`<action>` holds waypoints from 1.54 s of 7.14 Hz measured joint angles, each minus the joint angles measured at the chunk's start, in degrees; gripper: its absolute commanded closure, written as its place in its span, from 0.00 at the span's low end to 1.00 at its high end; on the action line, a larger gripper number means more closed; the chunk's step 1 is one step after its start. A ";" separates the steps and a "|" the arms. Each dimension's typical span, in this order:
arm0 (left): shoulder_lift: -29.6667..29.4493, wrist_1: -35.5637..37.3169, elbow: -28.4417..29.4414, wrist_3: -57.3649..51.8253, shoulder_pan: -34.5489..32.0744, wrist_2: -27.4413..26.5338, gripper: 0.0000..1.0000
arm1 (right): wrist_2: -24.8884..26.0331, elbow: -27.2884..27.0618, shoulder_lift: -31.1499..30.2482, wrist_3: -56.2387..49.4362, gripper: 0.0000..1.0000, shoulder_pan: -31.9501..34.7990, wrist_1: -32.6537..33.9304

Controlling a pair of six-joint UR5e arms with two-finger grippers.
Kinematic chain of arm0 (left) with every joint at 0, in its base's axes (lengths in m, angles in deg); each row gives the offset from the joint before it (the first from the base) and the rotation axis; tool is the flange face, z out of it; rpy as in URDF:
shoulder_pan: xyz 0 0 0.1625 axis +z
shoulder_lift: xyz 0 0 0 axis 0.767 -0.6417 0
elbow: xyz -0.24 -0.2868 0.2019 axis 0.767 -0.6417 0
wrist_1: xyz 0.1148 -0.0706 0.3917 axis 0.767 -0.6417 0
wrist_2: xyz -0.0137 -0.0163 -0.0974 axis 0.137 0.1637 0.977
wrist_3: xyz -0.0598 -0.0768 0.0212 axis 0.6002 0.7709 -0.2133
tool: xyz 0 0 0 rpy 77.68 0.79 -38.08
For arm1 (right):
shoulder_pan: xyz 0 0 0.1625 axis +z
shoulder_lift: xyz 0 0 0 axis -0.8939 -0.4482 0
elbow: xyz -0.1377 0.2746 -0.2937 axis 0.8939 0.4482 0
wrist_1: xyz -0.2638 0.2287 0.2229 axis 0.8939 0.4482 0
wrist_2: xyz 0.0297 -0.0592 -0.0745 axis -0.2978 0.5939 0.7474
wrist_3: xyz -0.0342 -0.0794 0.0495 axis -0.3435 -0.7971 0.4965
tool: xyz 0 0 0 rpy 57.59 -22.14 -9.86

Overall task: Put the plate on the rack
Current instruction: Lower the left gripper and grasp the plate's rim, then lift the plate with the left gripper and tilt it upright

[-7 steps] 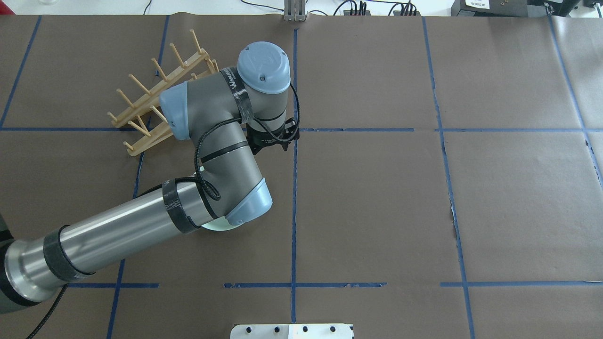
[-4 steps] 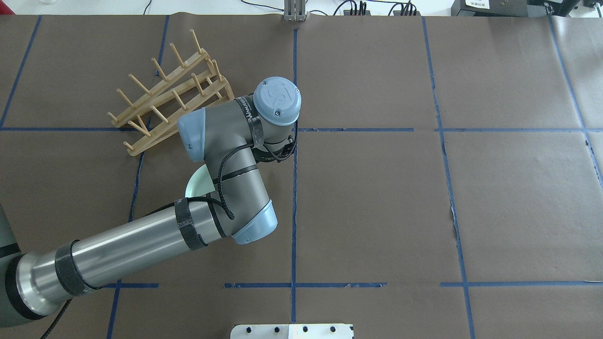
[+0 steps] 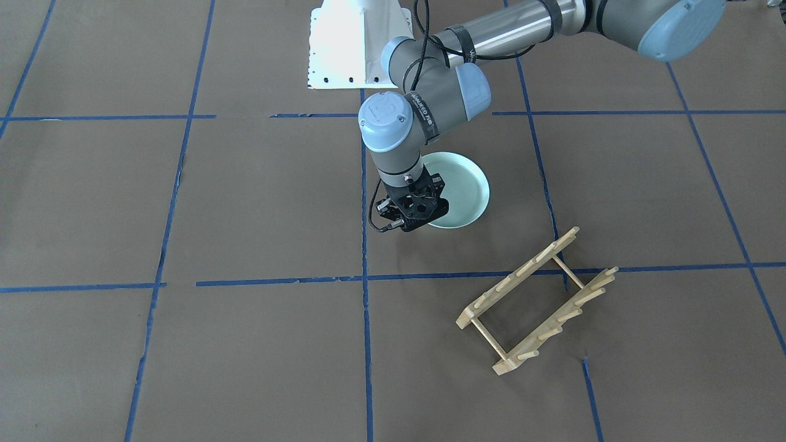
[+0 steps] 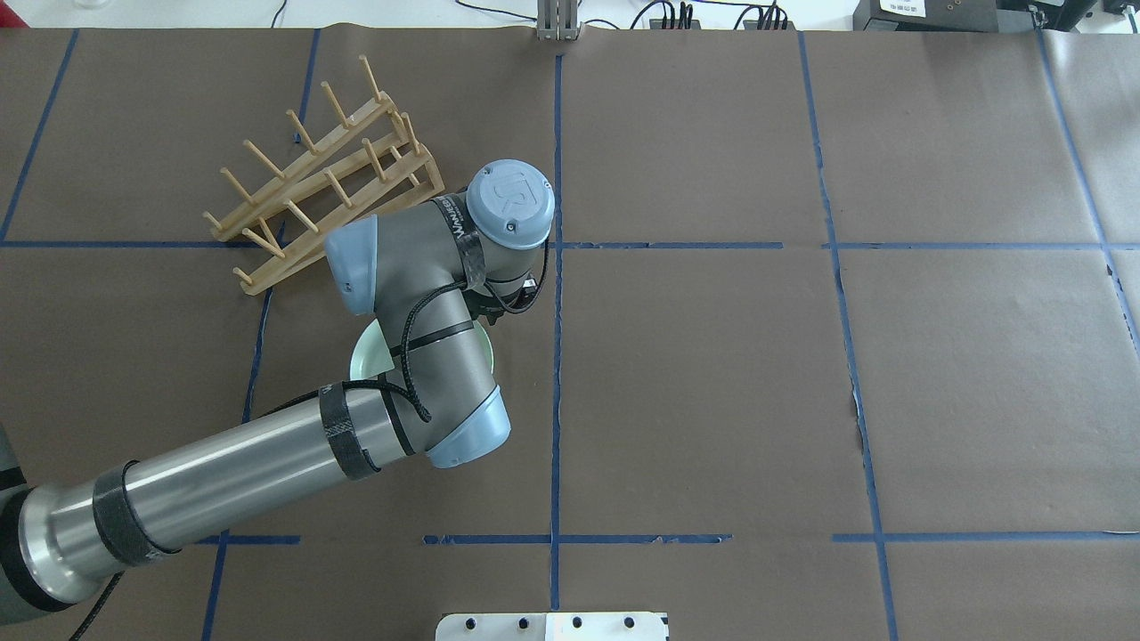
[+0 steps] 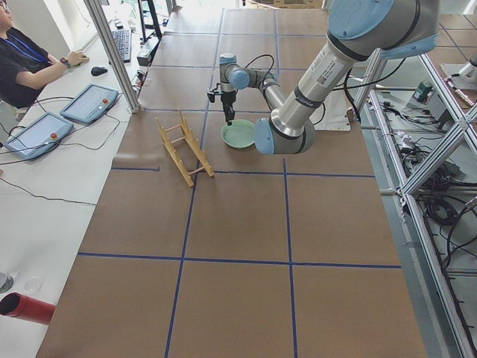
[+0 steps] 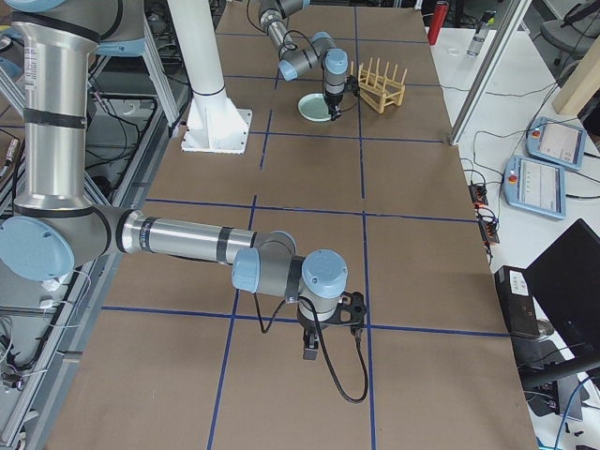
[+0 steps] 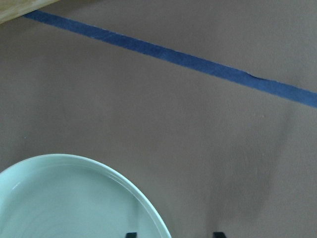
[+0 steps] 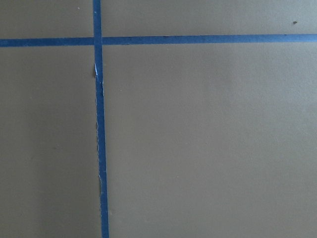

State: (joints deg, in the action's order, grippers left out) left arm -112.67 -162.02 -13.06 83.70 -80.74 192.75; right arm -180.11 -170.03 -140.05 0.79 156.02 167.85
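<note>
The pale mint-green plate (image 3: 460, 184) lies flat on the brown table; my left arm hides much of it in the overhead view (image 4: 365, 356). My left gripper (image 3: 412, 216) points down at the plate's rim on the side away from the robot. In the left wrist view the plate (image 7: 69, 198) fills the lower left and my gripper (image 7: 173, 234) is partly open and closing, one fingertip over the plate and one outside the rim. The wooden rack (image 3: 537, 301) stands empty a little beyond, also seen overhead (image 4: 325, 191). My right gripper (image 6: 328, 321) hangs far off over bare table; I cannot tell whether it is open.
Blue tape lines (image 4: 556, 356) cross the brown table cover. The robot's white base plate (image 3: 356, 43) sits at the table's near edge. A person sits at a desk with tablets (image 5: 45, 127) beyond the table's far edge.
My left wrist has moved from beside the rack back toward the robot and a little left, over the plate's far rim. More of the rack and the plate now shows.
</note>
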 measured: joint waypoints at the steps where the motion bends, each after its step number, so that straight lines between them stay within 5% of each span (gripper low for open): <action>1: -0.03 0.01 -0.29 -0.04 0.36 0.08 0.57 | 0.00 0.00 0.00 0.00 0.00 0.01 0.00; 3: 0.10 0.01 -0.69 -0.06 1.28 0.13 0.65 | 0.00 0.00 0.00 0.04 0.00 0.01 0.00; 4: 0.18 0.01 -0.72 -0.06 1.49 0.16 0.88 | 0.00 0.00 0.00 0.02 0.00 0.00 0.00; 5: 0.18 0.01 -0.75 -0.06 1.59 0.22 0.97 | 0.00 0.00 0.00 0.01 0.00 0.01 0.00; 8: 0.36 -0.03 -1.11 -0.02 1.61 0.40 1.00 | 0.00 0.00 0.00 0.00 0.00 0.05 0.00; 11: 1.29 1.36 -10.84 -0.09 0.63 5.50 1.00 | 0.00 0.00 0.00 0.00 0.00 0.02 0.00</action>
State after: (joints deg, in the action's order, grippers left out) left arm -111.37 -160.65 -23.91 83.61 -80.11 198.25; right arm -180.11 -170.03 -140.05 0.79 156.04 167.85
